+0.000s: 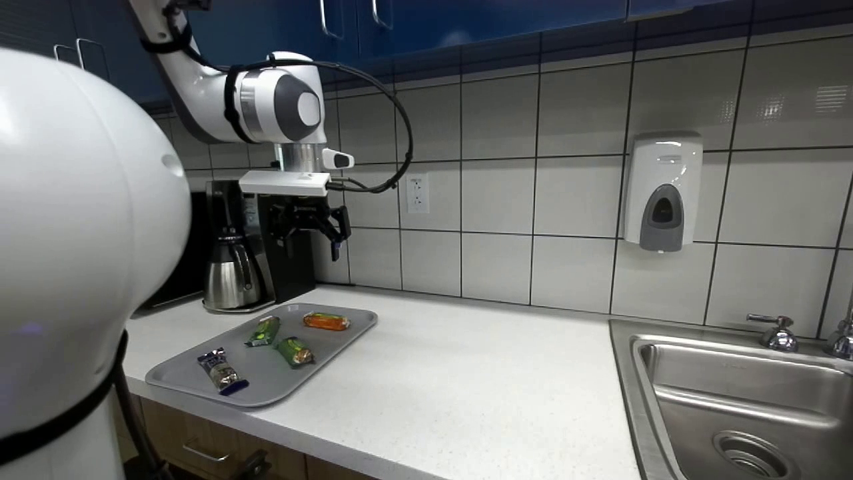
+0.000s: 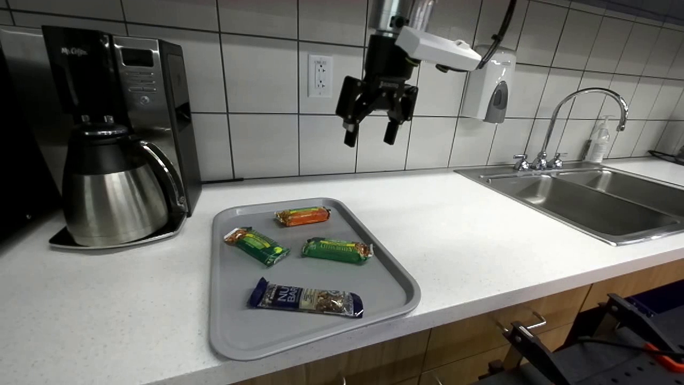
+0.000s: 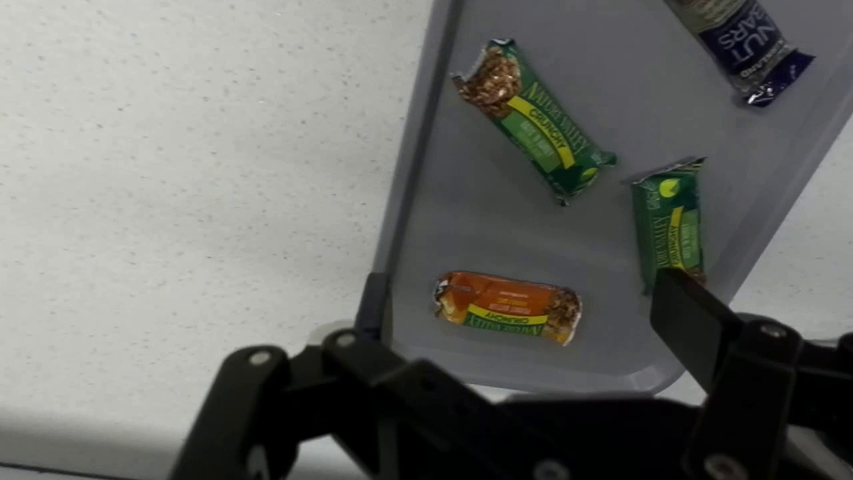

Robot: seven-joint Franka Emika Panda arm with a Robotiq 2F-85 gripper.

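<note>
Black, hinged two-fingered gripper [image 2: 370, 136] hangs in mid-air, well above a speckled white countertop [image 2: 481, 230]; fingers spread wide. Seen from the wrist, a crinkled orange wrapped granola bar [image 3: 506, 305] shows between the fingertips, lying flat near one end of a smooth grey round-cornered tray [image 2: 288, 332]. Same tray: a glossy green wrapped granola bar [image 2: 256, 246] set aslant, a second green granola bar [image 2: 337, 250] apart from it, and a longer navy nut bar [image 2: 306, 298], wrapper shiny, one end flared.

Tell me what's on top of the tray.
The tray holds an orange bar, two green bars and a nut bar. The patches beneath them are covered, so unseen.
</note>
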